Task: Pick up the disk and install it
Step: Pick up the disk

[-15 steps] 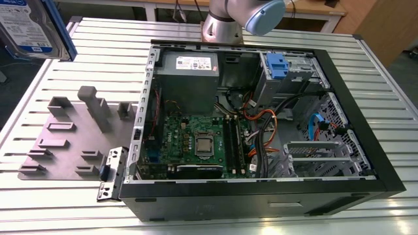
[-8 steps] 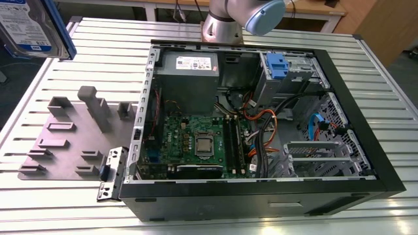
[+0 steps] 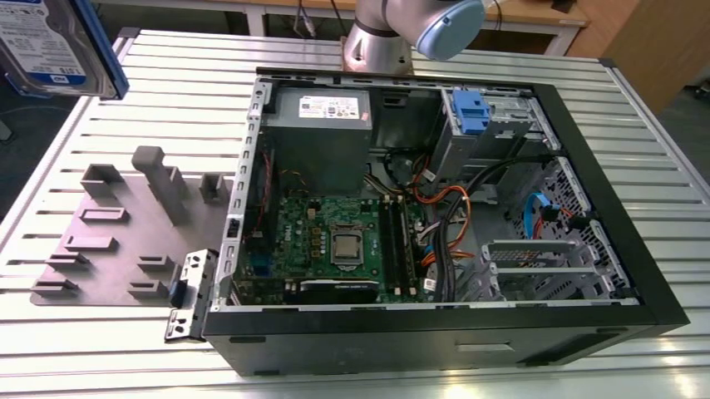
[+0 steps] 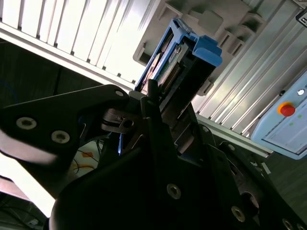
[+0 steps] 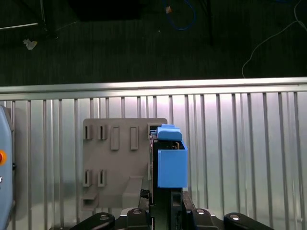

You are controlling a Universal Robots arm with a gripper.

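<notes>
- My hand is clamped tight on the flat silver-metal disk with its white-and-blue label and blue plastic bracket.
- In the exterior view the disk hangs in the air at that view's left, clear of the ribbed metal counter.
- In the first wrist view it hangs over one edge of the grey slotted plastic holder.
- The open black computer case lies well apart, toward the exterior view's right.

You see the disk cut off by the exterior view's top and left edges. In both wrist views the gripper hides the disk's gripped end.
</notes>
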